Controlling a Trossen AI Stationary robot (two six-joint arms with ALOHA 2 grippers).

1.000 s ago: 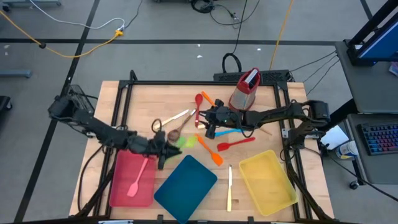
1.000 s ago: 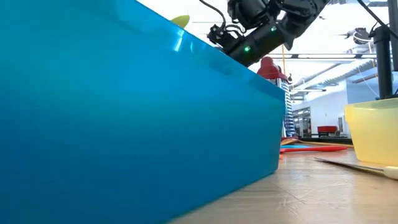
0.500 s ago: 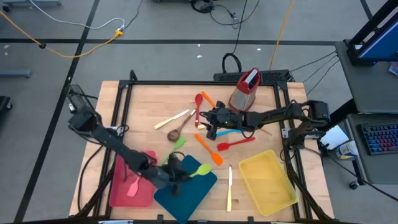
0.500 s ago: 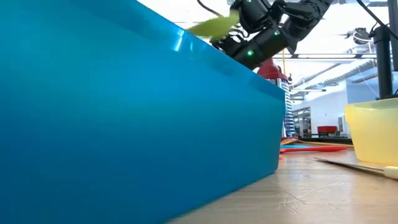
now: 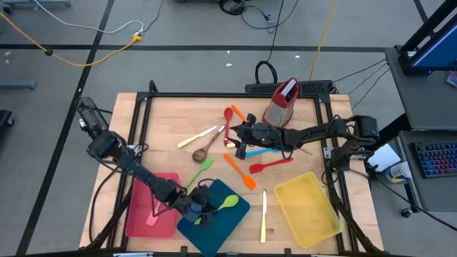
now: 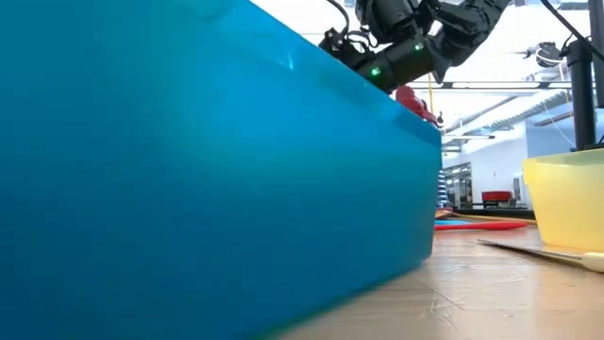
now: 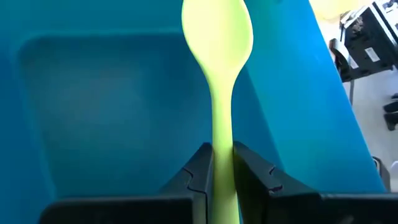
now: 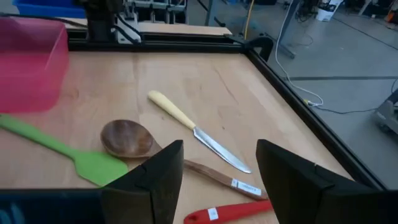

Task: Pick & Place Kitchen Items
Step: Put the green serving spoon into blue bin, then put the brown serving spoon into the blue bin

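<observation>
My left gripper [image 5: 207, 209] is shut on a light green spoon [image 5: 227, 202] and hangs over the blue tray [image 5: 214, 225] at the near middle of the table. The left wrist view shows the spoon's bowl [image 7: 217, 28] out ahead of my left gripper [image 7: 222, 183], above the tray's floor [image 7: 112, 118]. My right gripper [image 5: 240, 148] stands open and holds nothing, above the loose utensils at the table's centre. Below my right gripper [image 8: 217, 180] lie a brown spoon [image 8: 127, 138], a cream knife [image 8: 186, 127] and a green spatula [image 8: 87, 163]. A pink spatula [image 5: 156, 208] lies in the red tray [image 5: 143, 221]. My left gripper pinches the green spoon's handle [image 7: 222, 155] between its two fingers. The fingers slant down from the table's left, and the spoon sticks straight out ahead of them, bowl end toward the right. The spoon is over the blue tray; whether its bowl touches the tray I cannot tell.
A yellow tray [image 5: 307, 207] stands at the near right, with a cream knife [image 5: 263, 215] beside it. Orange [image 5: 241, 171], red [image 5: 270, 165] and blue [image 5: 265, 152] spatulas and a red spoon [image 5: 228, 114] lie mid-table. The red-topped grater [image 5: 280, 102] stands at the far side. The blue tray [image 6: 189, 189] fills the left and middle of the low view.
My left gripper has carried the green spoon from the table's centre toward the near edge and somewhat right, over the blue tray, sinking and rolling its wrist as it went. It has stayed shut on the spoon throughout.
</observation>
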